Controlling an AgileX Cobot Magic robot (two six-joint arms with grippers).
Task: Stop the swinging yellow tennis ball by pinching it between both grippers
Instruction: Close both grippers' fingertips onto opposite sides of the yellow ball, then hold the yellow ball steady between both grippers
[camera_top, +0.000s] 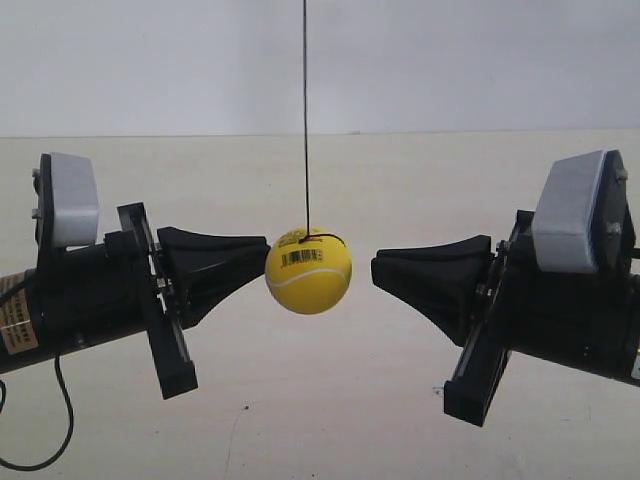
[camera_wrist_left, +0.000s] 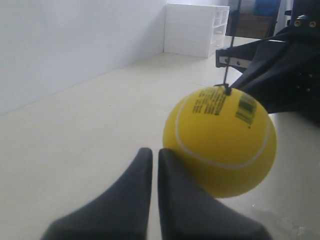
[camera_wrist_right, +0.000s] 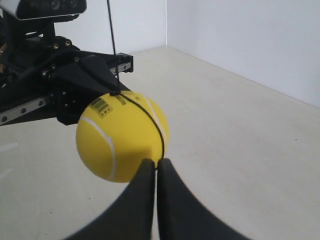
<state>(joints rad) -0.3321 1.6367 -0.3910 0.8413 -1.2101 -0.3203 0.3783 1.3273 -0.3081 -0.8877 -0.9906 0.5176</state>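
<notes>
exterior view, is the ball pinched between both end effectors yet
No, a strip of bare background shows between the ball and the end effector at the exterior view's right.

The string (camera_top: 306, 110) is cut off by the exterior view's top edge, and the barcode (camera_top: 300, 257) printed on the yellow tennis ball (camera_top: 310, 280) is rendered too small to be read.

Bare lab-like room, plain white walls (camera_wrist_left: 75, 45), pale beige floor (camera_wrist_left: 75, 140), white shelf unit (camera_wrist_left: 197, 27) by the wall
</notes>
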